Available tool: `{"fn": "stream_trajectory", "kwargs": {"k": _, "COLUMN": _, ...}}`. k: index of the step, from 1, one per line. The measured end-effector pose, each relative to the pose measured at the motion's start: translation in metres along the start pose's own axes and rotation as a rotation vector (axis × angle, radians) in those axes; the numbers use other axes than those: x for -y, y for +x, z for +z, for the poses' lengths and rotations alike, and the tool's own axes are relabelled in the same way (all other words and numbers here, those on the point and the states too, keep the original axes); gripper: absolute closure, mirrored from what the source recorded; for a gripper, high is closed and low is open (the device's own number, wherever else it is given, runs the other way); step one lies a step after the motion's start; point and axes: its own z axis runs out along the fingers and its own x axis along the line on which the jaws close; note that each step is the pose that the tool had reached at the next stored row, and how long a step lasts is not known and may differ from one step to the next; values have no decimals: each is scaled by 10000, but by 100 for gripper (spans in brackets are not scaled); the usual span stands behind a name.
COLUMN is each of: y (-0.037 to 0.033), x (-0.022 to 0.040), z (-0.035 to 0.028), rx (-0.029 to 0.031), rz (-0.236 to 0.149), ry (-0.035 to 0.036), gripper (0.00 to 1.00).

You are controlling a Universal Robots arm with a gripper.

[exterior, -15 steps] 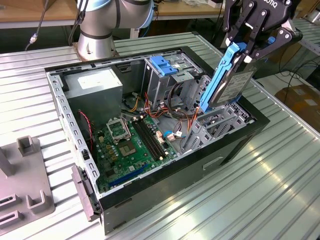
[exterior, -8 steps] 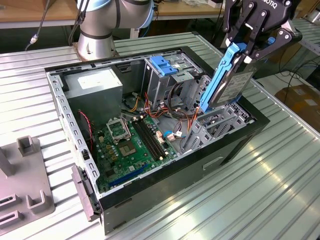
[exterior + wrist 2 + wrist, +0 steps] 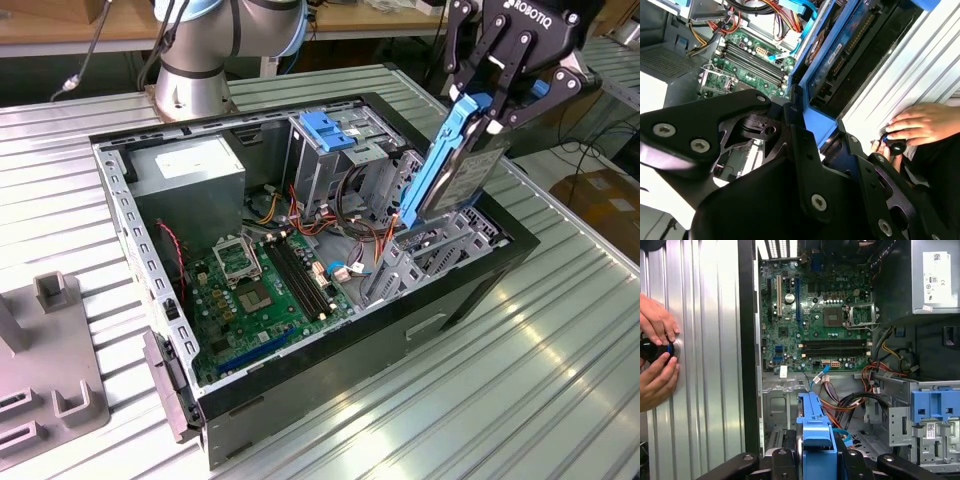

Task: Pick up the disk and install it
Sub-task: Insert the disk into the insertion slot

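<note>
Ribbed metal tabletop (image 3: 560, 340), glare-streaked; wooden workbench (image 3: 60, 30) behind; cardboard box (image 3: 605, 200) at exterior view's right.

you have the case (image 3: 400, 340) lying open on the table (image 3: 540, 380). inside, the motherboard (image 3: 265, 290) lies at the exterior view's left, with the drive cage (image 3: 335, 150) behind it. the disk (image 3: 458, 165) stands tilted over the bay (image 3: 440, 245) at the exterior view's right, clamped in the gripper (image 3: 492, 105). a hand (image 3: 655, 322) rests on the table beside the case.

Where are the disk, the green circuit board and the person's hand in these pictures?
disk (image 3: 438, 168): exterior view, on its blue side rail.
green circuit board (image 3: 262, 288): exterior view, middle of the board.
person's hand (image 3: 922, 122): second wrist view, back of the hand.
</note>
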Motion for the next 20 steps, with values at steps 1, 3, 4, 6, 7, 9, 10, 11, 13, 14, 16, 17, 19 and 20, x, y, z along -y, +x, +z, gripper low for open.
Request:
{"fn": "stream_trajectory", "kwargs": {"k": 1, "y": 0, "x": 0, "z": 10, "rx": 1, "rz": -13, "ry": 0, "gripper": 63}}
{"fn": "stream_trajectory", "kwargs": {"k": 3, "y": 1, "x": 5, "z": 32, "rx": 1, "rz": -16, "ry": -8, "gripper": 63}}
{"fn": "stream_trajectory", "kwargs": {"k": 4, "y": 1, "x": 9, "z": 42, "rx": 0, "rz": -16, "ry": -30, "gripper": 63}}
{"fn": "stream_trajectory", "kwargs": {"k": 6, "y": 1, "x": 19, "z": 60, "rx": 0, "rz": -13, "ry": -67, "gripper": 63}}
{"fn": "stream_trajectory", "kwargs": {"k": 7, "y": 1, "x": 25, "z": 70, "rx": -1, "rz": -13, "ry": -77, "gripper": 63}}
{"fn": "stream_trajectory", "kwargs": {"k": 9, "y": 1, "x": 37, "z": 93, "rx": -2, "rz": -12, "ry": -80, "gripper": 63}}
{"fn": "stream_trajectory", "kwargs": {"k": 10, "y": 1, "x": 41, "z": 103, "rx": -2, "rz": -9, "ry": -80, "gripper": 63}}
{"fn": "stream_trajectory", "kwargs": {"k": 11, "y": 3, "x": 44, "z": 114, "rx": 0, "rz": -9, "ry": -80, "gripper": 63}}
{"fn": "stream_trajectory", "kwargs": {"k": 13, "y": 9, "x": 47, "z": 139, "rx": -2, "rz": -7, "ry": -81, "gripper": 63}}
{"fn": "stream_trajectory", "kwargs": {"k": 14, "y": 10, "x": 48, "z": 149, "rx": -3, "rz": -7, "ry": -81, "gripper": 63}}
{"fn": "stream_trajectory", "kwargs": {"k": 16, "y": 20, "x": 51, "z": 184, "rx": -1, "rz": -9, "ry": -82, "gripper": 63}}
{"fn": "stream_trajectory", "kwargs": {"k": 17, "y": 27, "x": 52, "z": 191, "rx": -2, "rz": -9, "ry": -83, "gripper": 63}}
{"fn": "stream_trajectory", "kwargs": {"k": 19, "y": 42, "x": 53, "z": 218, "rx": 0, "rz": -8, "ry": -86, "gripper": 63}}
{"fn": "stream_trajectory", "kwargs": {"k": 20, "y": 45, "x": 53, "z": 230, "rx": -1, "rz": -8, "ry": -86, "gripper": 63}}
